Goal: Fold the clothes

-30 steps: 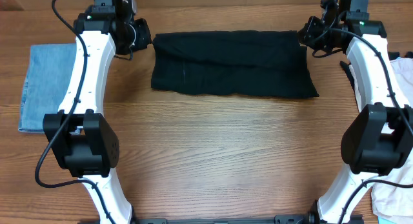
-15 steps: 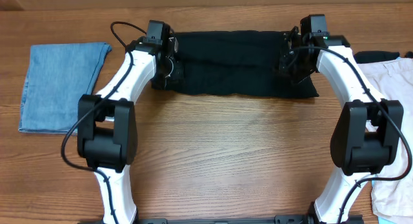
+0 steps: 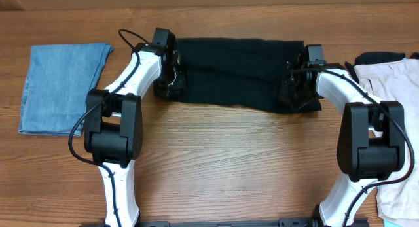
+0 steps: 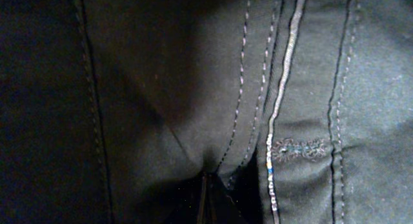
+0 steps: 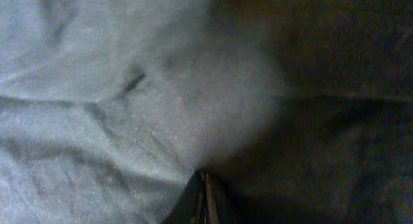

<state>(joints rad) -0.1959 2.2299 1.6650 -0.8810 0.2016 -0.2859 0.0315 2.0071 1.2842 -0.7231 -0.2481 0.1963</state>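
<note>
Only up close, black garment [image 4: 161, 108] shows stitched seams [image 4: 281, 101]

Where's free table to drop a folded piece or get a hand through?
Free: the wood table in front of the black garment, between left arm and right arm; plus a strip between the denim and the left arm. Crowded: the back, where left tool and right tool pinch the black garment, and the right edge under the beige garment.

a wooden table [image 3: 229, 155] carries a black garment [image 3: 229, 70] near its far edge; left of that garment lies folded light-blue denim [image 3: 62, 83]; right of it, a beige piece [image 3: 402, 80].
</note>
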